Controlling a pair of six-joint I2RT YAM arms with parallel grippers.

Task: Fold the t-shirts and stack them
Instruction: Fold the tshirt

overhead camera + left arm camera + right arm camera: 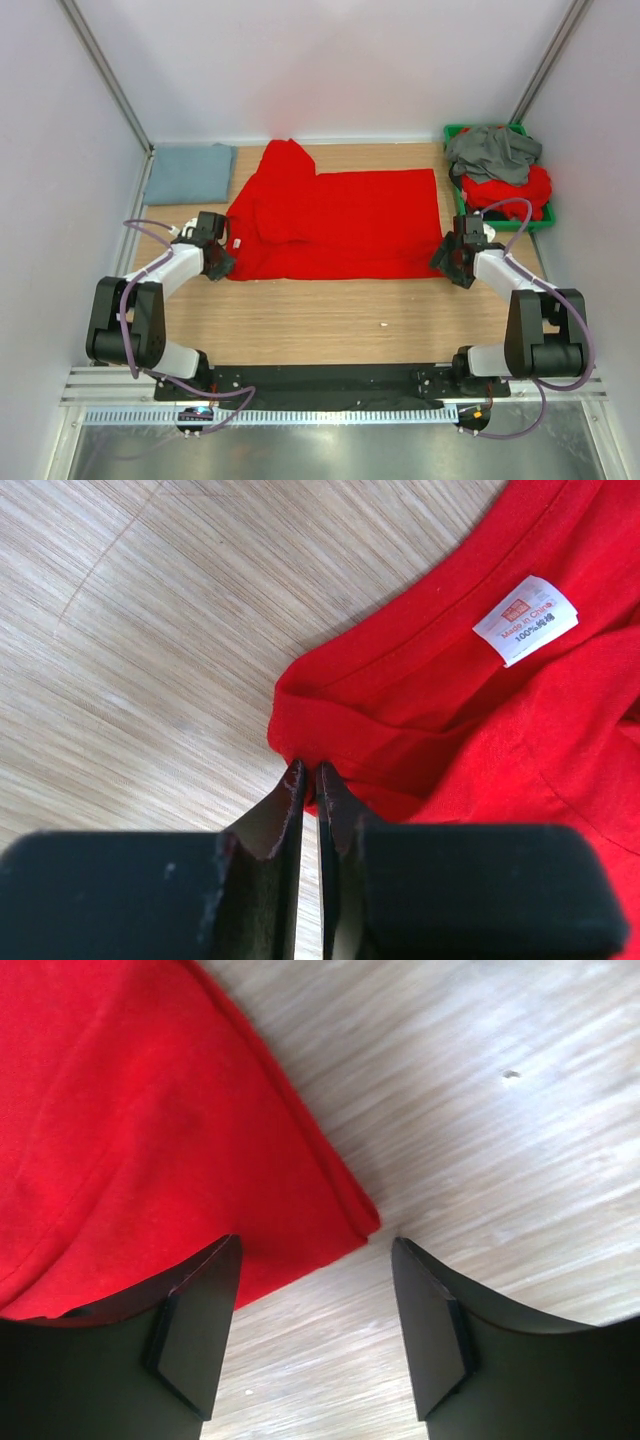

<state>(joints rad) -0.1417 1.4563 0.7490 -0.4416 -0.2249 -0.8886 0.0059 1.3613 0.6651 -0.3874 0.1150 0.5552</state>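
On the table (330, 320), left gripper (309, 774) pinches red t-shirt (340, 225) — right gripper (316, 1252) gapes over its corner.

a lab test cell: white panel walls (330, 60), aluminium rails (90, 385), wooden tabletop (330, 320)

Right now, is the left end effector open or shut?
Shut on cloth: the left end effector has its fingers almost touching, pinching the folded edge of the red t-shirt near its white label.

Left arm (172, 266) and right arm (502, 272): black joint housings, white forearm links, purple cables (506, 200) looped alongside. Fingers (195, 1330) matte black, wedge-shaped (left gripper (308, 772) edges scuffed pale).
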